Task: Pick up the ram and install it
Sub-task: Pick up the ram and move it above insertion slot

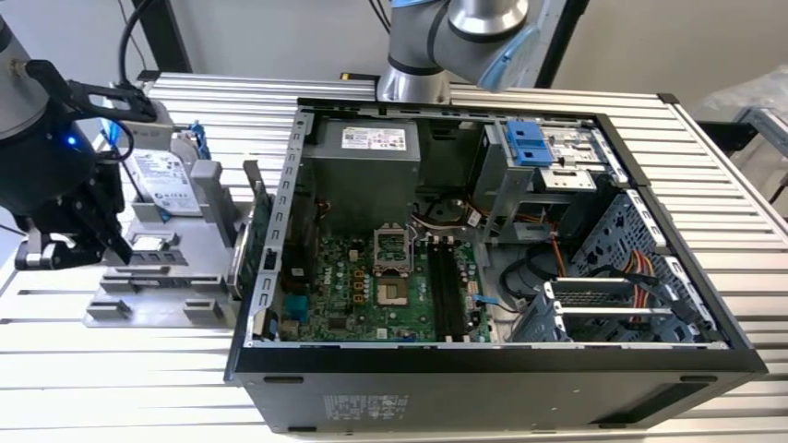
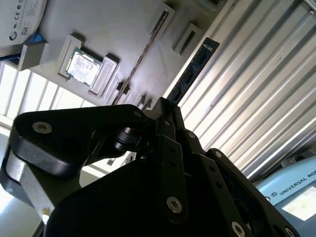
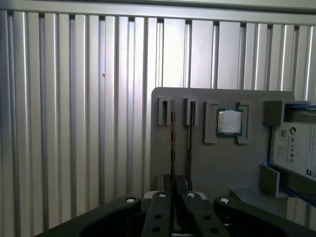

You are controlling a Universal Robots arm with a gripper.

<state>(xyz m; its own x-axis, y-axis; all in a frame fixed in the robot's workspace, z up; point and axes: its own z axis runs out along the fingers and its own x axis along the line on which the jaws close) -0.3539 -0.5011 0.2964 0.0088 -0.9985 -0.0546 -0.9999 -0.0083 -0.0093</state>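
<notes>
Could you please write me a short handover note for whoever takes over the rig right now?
Gripper: fingers shut on one end of the ram, above the grey holder, which sits at the exterior view's left of the open case.
Done: ram gripped; it appears clear of its holder slot.
Left: the ram is not yet in the memory slots on the board inside the case.
Also: a second stick sits in the holder.
</notes>
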